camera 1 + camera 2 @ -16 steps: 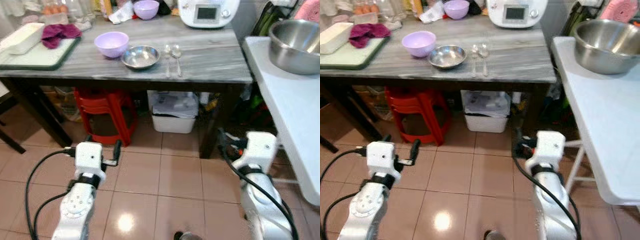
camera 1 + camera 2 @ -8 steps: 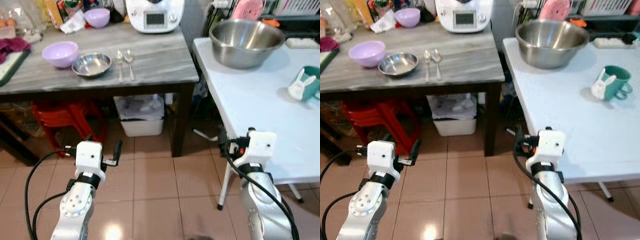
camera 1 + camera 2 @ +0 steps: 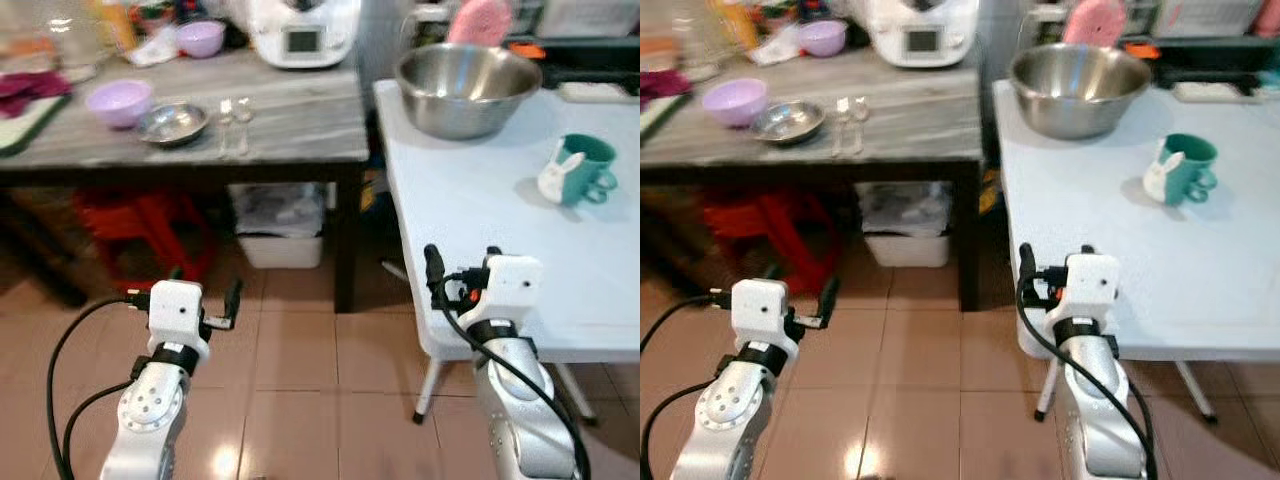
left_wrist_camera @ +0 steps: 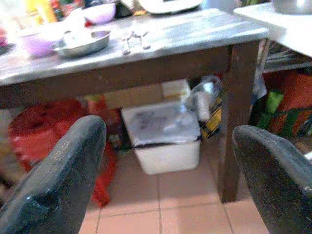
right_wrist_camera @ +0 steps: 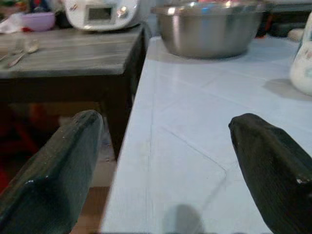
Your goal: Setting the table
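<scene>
Both grippers stood spread and empty: the left gripper (image 4: 165, 170) hung high over the tiled floor facing the grey table (image 3: 300, 120), the right gripper (image 5: 161, 161) at the white table's (image 3: 480, 200) edge. Farther off sat a steel bowl (image 3: 172, 122), spoons (image 3: 233, 120), teal mug (image 3: 580, 168); no writing was legible.

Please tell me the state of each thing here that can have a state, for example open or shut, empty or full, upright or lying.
left gripper: open, holding nothing
right gripper: open, holding nothing
large steel bowl: upright on the white table, contents not visible
teal mug: upright
small steel bowl: upright, looks empty
purple bowl: upright
spoon and fork: lying flat, side by side
</scene>
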